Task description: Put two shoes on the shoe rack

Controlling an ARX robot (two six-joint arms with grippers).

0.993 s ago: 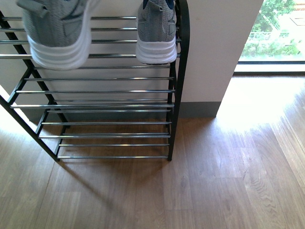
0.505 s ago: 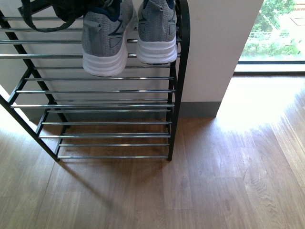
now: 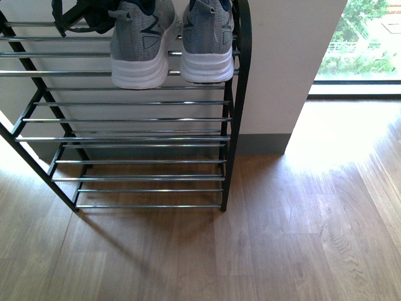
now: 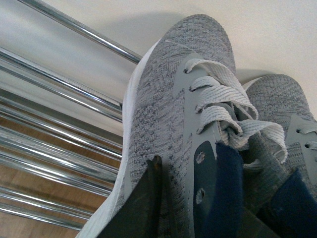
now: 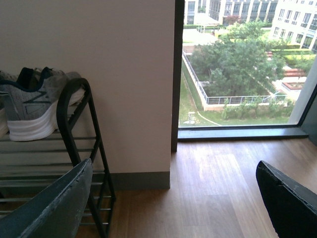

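Two grey knit sneakers stand side by side, heels toward me, on the top tier of the shoe rack (image 3: 131,119). The left sneaker (image 3: 141,44) is being let go at its collar by my left gripper (image 3: 94,12), which is opening; in the left wrist view the dark fingers (image 4: 143,203) are still at the sneaker (image 4: 173,109) beside its laces. The right sneaker (image 3: 207,41) rests at the rack's right end and shows in the right wrist view (image 5: 29,106). My right gripper (image 5: 173,198) is open and empty over the floor. The pale blue slides are out of view.
The rack's lower chrome tiers (image 3: 138,163) hold nothing. A white wall (image 3: 282,63) with a grey skirting stands behind the rack. A floor-level window (image 5: 242,64) lies to the right. Wooden floor (image 3: 269,232) spreads in front.
The left sneaker has moved right along the top tier and further back, and now stands beside the right sneaker. My left gripper has come into view at its collar.
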